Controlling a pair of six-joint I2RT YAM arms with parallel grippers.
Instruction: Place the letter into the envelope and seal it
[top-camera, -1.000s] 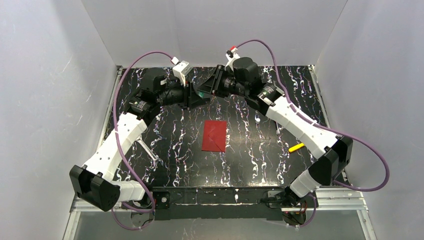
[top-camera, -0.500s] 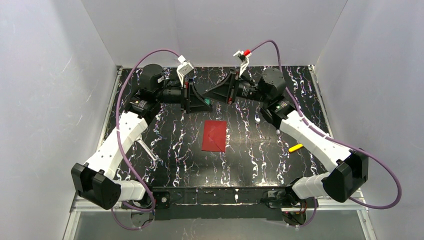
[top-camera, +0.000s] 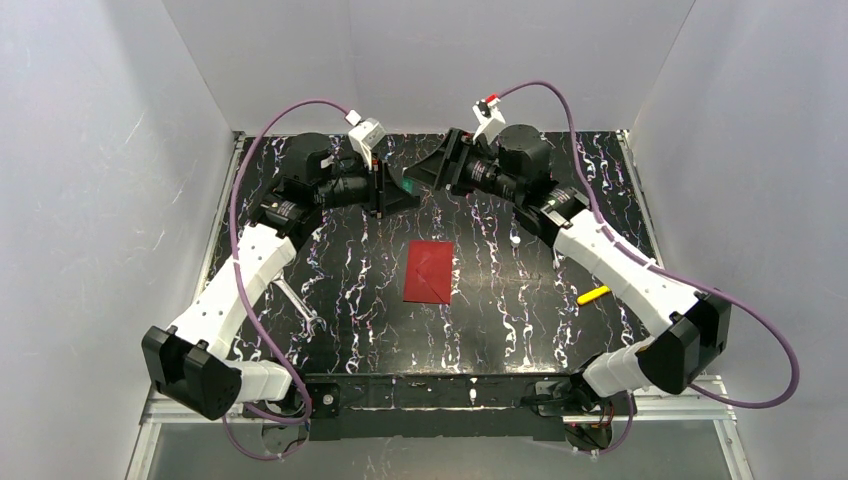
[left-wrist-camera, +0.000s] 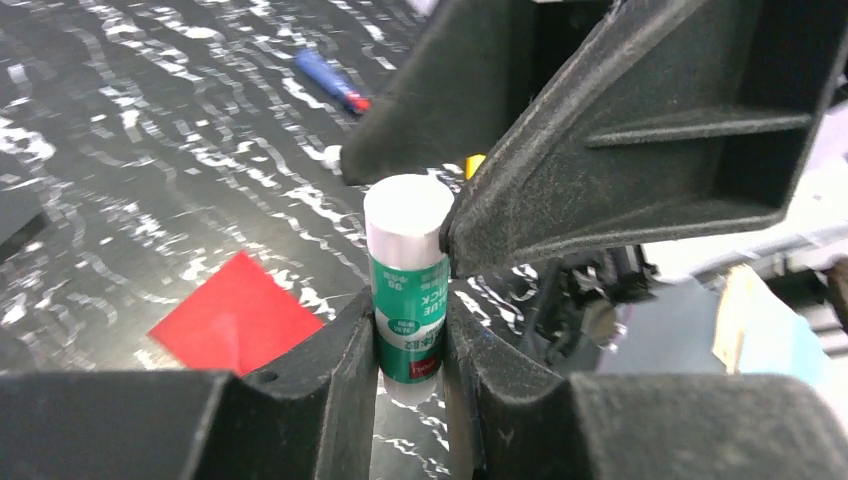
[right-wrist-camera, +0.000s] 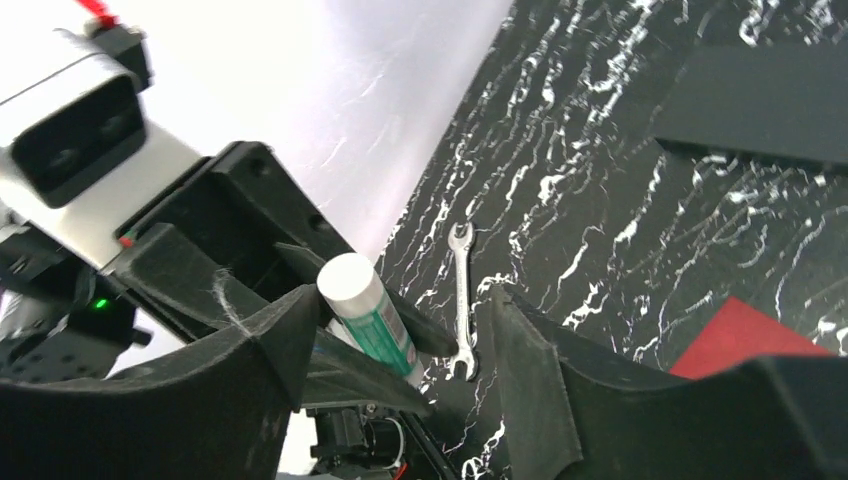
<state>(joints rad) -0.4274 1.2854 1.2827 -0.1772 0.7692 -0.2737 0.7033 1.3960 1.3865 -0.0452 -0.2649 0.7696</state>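
The red envelope lies flat and closed on the black marbled table, mid-table; it also shows in the left wrist view and the right wrist view. The letter is not in view. My left gripper is shut on a green-and-white glue stick, held up at the back of the table. My right gripper faces it, open, its jaws on either side of the stick's white cap; one right fingertip touches the cap.
A metal wrench lies left of the envelope. A yellow object lies at the right. A blue pen and a dark flat block lie farther off. White walls enclose the table.
The two grippers drew apart half a second ago and have come back together. The right gripper now sits around the glue stick's cap. The envelope has not moved.
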